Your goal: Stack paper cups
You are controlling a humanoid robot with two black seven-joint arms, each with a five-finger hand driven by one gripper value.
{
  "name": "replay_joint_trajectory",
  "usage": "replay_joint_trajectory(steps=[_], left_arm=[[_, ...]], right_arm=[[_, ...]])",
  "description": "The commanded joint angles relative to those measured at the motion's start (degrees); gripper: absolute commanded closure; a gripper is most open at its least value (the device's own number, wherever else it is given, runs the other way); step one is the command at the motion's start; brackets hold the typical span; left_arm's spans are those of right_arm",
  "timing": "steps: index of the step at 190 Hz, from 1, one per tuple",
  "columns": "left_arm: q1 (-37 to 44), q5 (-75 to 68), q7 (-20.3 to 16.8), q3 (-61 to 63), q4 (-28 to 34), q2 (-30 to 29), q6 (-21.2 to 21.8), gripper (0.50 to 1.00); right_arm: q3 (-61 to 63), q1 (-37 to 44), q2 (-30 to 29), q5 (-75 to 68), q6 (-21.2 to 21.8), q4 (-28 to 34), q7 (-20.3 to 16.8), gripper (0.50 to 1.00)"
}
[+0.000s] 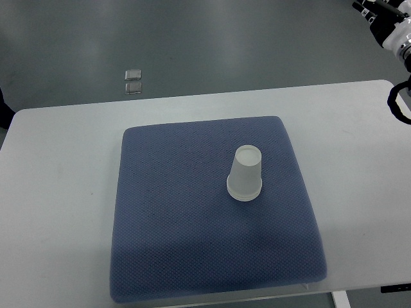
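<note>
Where the blue mat (212,256) covers the white table (58,167), one paper cup (244,173) stands upside down right of the mat's middle, rim touching the fabric. Nothing is seen inside it. The right hand (385,22) shows at the far right corner, well apart from the cup; whether its fingers are released or clenched cannot be told.

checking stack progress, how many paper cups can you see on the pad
1. A single white paper cup stands upside down, right of centre on the blue-grey textured cushion pad. It could be several cups nested together; from this view I cannot tell.
</note>
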State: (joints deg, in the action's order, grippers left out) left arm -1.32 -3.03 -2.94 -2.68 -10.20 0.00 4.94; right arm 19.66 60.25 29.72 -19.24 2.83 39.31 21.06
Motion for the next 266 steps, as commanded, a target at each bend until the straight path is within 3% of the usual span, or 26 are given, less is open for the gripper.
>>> replay_joint_trajectory(steps=[1, 22, 42, 68, 127, 266], left_arm=[[0.0, 0.0, 0.0, 0.0, 0.0, 0.0, 0.0, 0.5], [0.0, 0.0, -0.1, 0.0, 0.0, 0.0, 0.1, 0.5], [0.0, 0.0, -0.1, 0.0, 0.0, 0.0, 0.0, 0.5], [0.0, 0.0, 0.0, 0.0, 0.0, 0.0, 0.0, 0.5], [0.0, 0.0, 0.0, 0.0, 0.0, 0.0, 0.0, 0.5], [0.0, 0.0, 0.0, 0.0, 0.0, 0.0, 0.1, 0.5]], right_arm=[[0.0, -1.6, -1.3, -0.8, 0.7, 0.2, -1.1, 0.597], [0.0, -3.2, -2.6, -0.4, 2.7, 0.4, -4.7, 0.587], [0.0, -4.4, -3.5, -0.2, 3.3, 0.4, -4.7, 0.587], [0.4, -6.9, -4.9, 2.9, 7.2, -0.3, -3.7, 0.587], [1.2, -7.6, -6.1, 6.0, 6.7, -2.2, -0.2, 0.587], [1.3, -12.0, -7.8, 6.3, 6.5, -3.5, 0.4, 0.587]])
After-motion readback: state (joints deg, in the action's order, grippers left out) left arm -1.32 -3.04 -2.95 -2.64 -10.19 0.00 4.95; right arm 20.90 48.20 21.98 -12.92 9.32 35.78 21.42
